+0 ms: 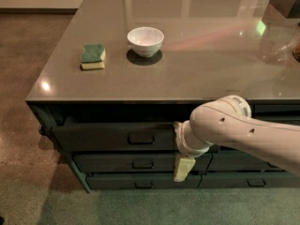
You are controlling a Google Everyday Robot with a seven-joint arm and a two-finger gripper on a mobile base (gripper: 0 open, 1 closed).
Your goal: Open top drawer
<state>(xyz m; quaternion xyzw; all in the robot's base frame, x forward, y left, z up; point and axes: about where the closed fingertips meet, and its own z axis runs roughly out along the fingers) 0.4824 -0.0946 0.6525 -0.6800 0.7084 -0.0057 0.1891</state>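
The top drawer (103, 136) is the wide dark grey-green front just under the table top, with a small dark loop pull (140, 138) at its centre. A dark gap lies above the front, and no interior shows. My gripper (180, 146) is at the right end of this drawer front, to the right of the pull and apart from it. The white arm (234, 130) reaches in from the right and hides the drawer's right end.
Two lower drawers (136, 164) with like pulls sit beneath, and a narrower stack (253, 182) is at the right. On the grey table top (197, 64) are a white bowl (146, 40) and a green-yellow sponge (93, 56). Carpet lies in front.
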